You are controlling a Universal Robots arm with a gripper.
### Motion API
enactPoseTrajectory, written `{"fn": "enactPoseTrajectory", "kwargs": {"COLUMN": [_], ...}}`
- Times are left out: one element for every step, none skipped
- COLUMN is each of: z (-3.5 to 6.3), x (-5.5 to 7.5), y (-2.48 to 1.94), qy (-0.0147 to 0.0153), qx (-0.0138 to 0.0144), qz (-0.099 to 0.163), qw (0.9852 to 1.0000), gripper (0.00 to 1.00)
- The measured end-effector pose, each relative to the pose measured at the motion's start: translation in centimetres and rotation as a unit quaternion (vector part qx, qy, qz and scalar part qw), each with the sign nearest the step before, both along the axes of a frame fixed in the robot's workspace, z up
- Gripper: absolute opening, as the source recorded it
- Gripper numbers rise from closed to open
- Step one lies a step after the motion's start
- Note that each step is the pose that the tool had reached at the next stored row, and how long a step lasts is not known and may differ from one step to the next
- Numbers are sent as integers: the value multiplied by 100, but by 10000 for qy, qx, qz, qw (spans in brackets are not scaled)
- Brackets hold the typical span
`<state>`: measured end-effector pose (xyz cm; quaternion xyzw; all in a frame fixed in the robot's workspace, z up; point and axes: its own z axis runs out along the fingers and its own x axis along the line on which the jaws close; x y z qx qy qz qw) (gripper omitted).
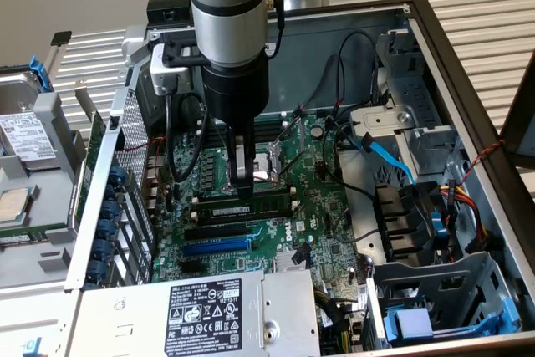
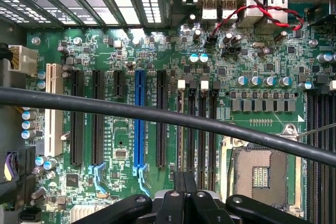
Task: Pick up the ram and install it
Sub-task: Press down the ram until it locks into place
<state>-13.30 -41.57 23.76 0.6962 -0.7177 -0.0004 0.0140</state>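
Note:
The ram (image 1: 261, 203) is a long green stick with dark chips. It lies along a black memory slot on the motherboard (image 1: 322, 206), inside the open computer case. My gripper (image 1: 242, 181) points straight down with its tips at the stick's top edge, near the middle of its length. Whether they touch the stick I cannot tell. In the wrist view the gripper (image 2: 185, 178) has its fingers pressed together, shut, in line with the row of black memory slots (image 2: 197, 129). Nothing shows between the fingers.
The blue expansion slot (image 1: 216, 247) (image 2: 139, 124) lies beside the memory slots, and the CPU socket (image 1: 266, 165) (image 2: 261, 174) on their other side. A black cable (image 2: 157, 115) crosses the wrist view. The power supply (image 1: 205, 315), drive cage (image 1: 435, 298) and loose cables (image 1: 389, 156) crowd the case.

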Motion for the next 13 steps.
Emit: {"fn": "enactPoseTrajectory", "kwargs": {"z": [0, -2, -2, -3, -5, -7, -10, -12, -15, -18, -21, -24, -28], "x": [0, -1, -2, -2, -4, -4, -5, -5, -6, -7, -8, -8, -8], "y": [-1, -1, -1, -2, -2, -2, -2, -3, -3, -3, -4, -4, -4], "qy": [-1, -2, -3, -5, -6, -8, -9, -9, -9, -9, -9, -8, -8], "qx": [0, 1, 3, 6, 10, 15, 20, 25, 29, 32, 34, 35, 36], "qz": [0, 1, 1, 1, 0, 1, 1, 1, 0, 0, 0, 0, 1], "qw": [10000, 10000, 10000, 10000, 10000, 10000, 10000, 10000, 10000, 10000, 10000, 10000, 10000], "gripper": [11, 11, 11, 11, 11, 11, 11, 11, 11, 11, 11, 11, 11]}}
